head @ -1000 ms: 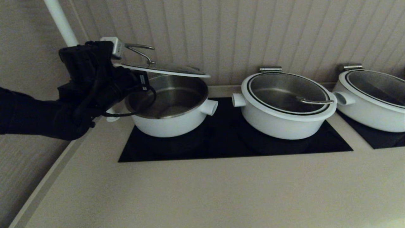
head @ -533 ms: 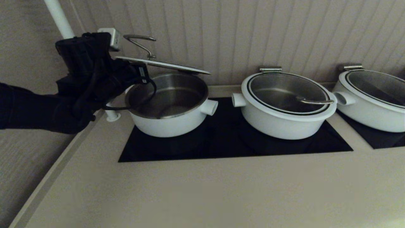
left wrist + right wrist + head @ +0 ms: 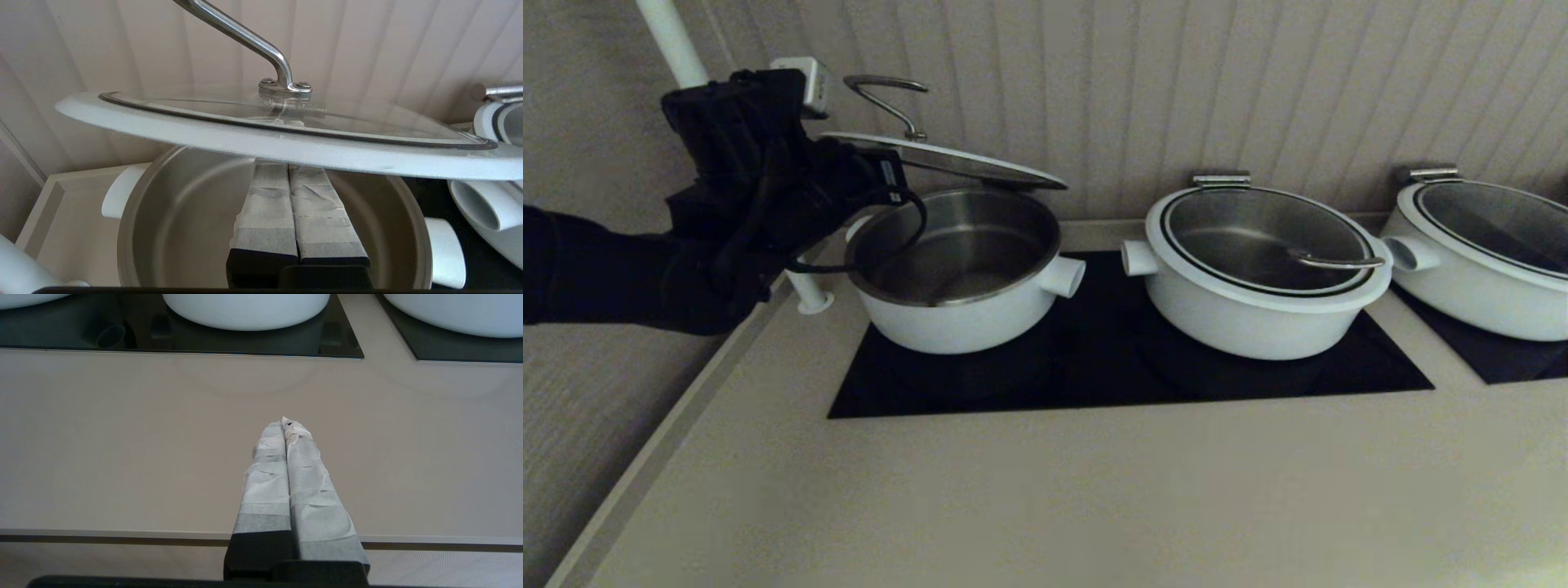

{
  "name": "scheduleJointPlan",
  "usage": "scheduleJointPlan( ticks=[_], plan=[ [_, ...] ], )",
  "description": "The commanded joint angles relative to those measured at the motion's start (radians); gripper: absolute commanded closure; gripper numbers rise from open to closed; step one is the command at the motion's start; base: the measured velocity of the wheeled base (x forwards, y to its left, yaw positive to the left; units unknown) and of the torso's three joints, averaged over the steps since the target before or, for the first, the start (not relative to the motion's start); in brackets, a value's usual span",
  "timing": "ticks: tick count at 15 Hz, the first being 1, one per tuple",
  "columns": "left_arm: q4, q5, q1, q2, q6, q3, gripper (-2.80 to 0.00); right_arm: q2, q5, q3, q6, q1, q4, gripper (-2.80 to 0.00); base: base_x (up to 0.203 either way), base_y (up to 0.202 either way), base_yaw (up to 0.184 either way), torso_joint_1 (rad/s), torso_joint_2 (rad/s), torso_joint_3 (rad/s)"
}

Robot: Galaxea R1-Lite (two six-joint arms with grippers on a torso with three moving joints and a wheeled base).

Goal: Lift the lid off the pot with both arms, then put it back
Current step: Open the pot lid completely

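Under lid (image 3: 261, 139), fingertips apparently hidden.

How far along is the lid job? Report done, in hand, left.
Done: lid raised off the left pot, tilted, its left edge high. In hand: left gripper, shut, props the rim from beneath; right gripper hangs shut over the counter. Left: set the lid back.

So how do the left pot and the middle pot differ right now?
The left pot is open, its lid raised and tilted above it on the left gripper; the middle pot has its lid seated flat. The left pot's steel interior shows bare, the middle pot's through glass. Both are white, on the black cooktop.
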Motion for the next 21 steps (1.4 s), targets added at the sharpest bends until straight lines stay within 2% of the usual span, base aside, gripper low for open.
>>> scheduleJointPlan(
  ticks=[1, 6, 15, 21],
  plan=[
    [-0.005, 0.001, 0.001, -0.006, -0.002, -0.005, 0.0, 0.0, 0.0, 0.0, -0.001, 0.0, 0.0, 0.0, 0.0, 0.0, 0.0, 0.0, 0.0, 0.0],
    [-0.007, 0.001, 0.001, -0.01, 0.002, -0.016, 0.0, 0.0, 0.0, 0.0, -0.001, 0.0, 0.0, 0.0, 0.0, 0.0, 0.0, 0.0, 0.0, 0.0],
    [-0.117, -0.002, 0.001, 0.039, 0.0, -0.051, 0.0, 0.0, 0.0, 0.0, -0.001, 0.0, 0.0, 0.0, 0.0, 0.0, 0.0, 0.0, 0.0, 0.0],
    [-0.12, -0.001, 0.0, 0.066, 0.001, -0.066, 0.0, 0.0, 0.0, 0.0, -0.001, 0.0, 0.0, 0.0, 0.0, 0.0, 0.0, 0.0, 0.0, 0.0]
  ],
)
